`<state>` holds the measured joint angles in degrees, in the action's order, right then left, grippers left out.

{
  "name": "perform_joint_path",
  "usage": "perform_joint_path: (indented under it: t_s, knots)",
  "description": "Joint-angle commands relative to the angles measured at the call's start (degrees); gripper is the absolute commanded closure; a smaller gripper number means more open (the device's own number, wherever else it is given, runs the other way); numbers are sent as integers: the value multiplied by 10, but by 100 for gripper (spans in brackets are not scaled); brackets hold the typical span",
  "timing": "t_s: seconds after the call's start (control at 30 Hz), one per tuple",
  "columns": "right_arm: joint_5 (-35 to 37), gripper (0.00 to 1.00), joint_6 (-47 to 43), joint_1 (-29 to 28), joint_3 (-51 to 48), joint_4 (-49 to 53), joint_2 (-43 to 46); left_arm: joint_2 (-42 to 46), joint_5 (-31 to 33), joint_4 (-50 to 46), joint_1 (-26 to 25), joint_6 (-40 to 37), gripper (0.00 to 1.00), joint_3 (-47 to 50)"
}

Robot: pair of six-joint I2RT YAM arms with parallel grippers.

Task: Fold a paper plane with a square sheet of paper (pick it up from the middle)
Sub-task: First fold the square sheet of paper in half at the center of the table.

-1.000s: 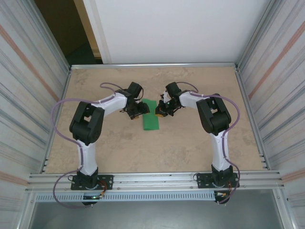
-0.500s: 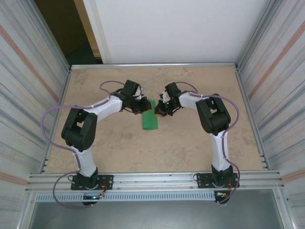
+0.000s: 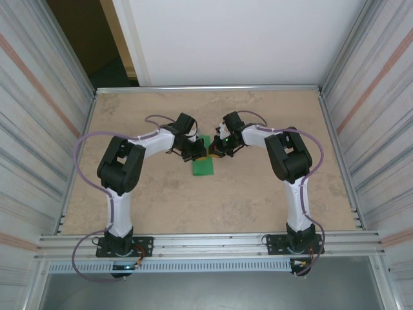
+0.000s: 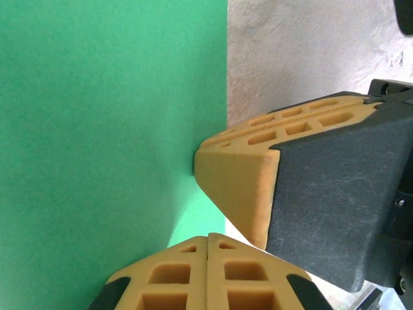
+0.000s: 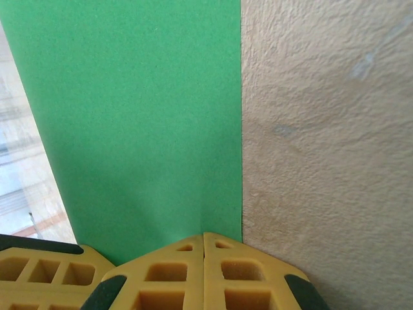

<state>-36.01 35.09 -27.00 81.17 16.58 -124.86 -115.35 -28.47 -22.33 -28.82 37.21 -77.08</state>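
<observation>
Mid-fold stage here, by the look of it. The square sheet of paper (image 3: 204,166) is seen creased down to a narrow green strip, laid flat near the middle of the table (image 3: 271,200), with its long side run from 12 to 6 o'clock. Its middle is pinned from both sides: the left gripper (image 3: 195,152) is set at 9 o'clock, the right gripper (image 3: 215,152) at 3 o'clock, tips just beside each other. Both pairs of fingers are pressed together, and nothing seems to be caught between them. The tips are simply planted on the paper, so a crease is probably being held down or flattened. No nose or wings are formed yet, so plenty is left. Next, an edge likely has to be lifted while the strip is pinned by the other tip, without the thin paper being dragged askew.
</observation>
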Motion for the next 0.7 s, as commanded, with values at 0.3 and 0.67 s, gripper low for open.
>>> perform_joint_path:
  t_s: [0.3, 0.67]
  knots:
    - [124, 100, -22, -14, -18, 106, -81, -40, 12, -62, 15, -52, 99, -70]
    - [145, 100, -22, -19, -12, 122, -82, -60, 11, -77, 35, -98, 99, -57]
